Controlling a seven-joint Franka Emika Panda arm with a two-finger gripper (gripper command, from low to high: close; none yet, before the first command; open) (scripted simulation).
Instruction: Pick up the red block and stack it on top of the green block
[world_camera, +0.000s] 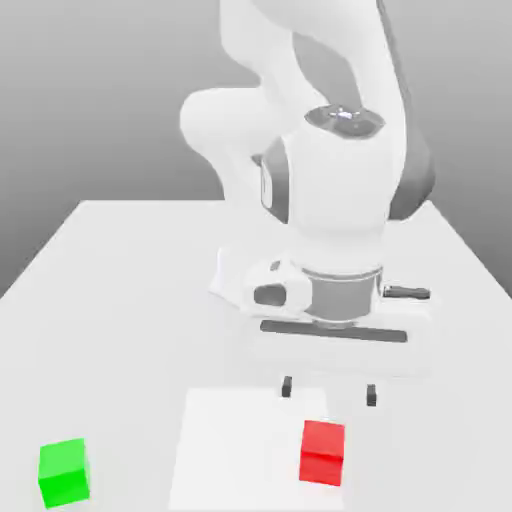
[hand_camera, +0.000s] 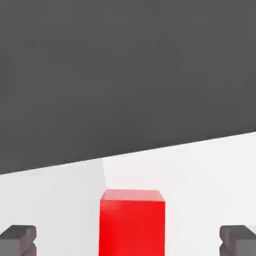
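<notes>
Exterior view first: the white arm (world_camera: 345, 185) is the biggest thing, rising from the far part of the worktop (world_camera: 110, 330) and bending down so that its hand hangs over the near half, toward the exterior view's right. Next in size comes the pale worktop itself, with a dark grey backdrop (world_camera: 60, 100) behind it in that view. A brighter white rectangular patch (world_camera: 235, 440) lies on the near part of the worktop.

Below the hand is the claw (world_camera: 329, 391), its two dark tips spread wide apart, with more than the red block's width between them. Nothing is pinched in it, and neither tip touches a block. The hand view agrees: one tip stands on each side of the red block, with open space between each tip and the cube.

Of the two small cubes, alike in size, the red block (world_camera: 322, 453) sits flat toward the exterior view's right, at the edge of the white patch, below the claw and nearer the camera in that view. The green block (world_camera: 64, 472) rests upright on the worktop near the exterior view's left edge, well apart from the red one, its top bare.
</notes>
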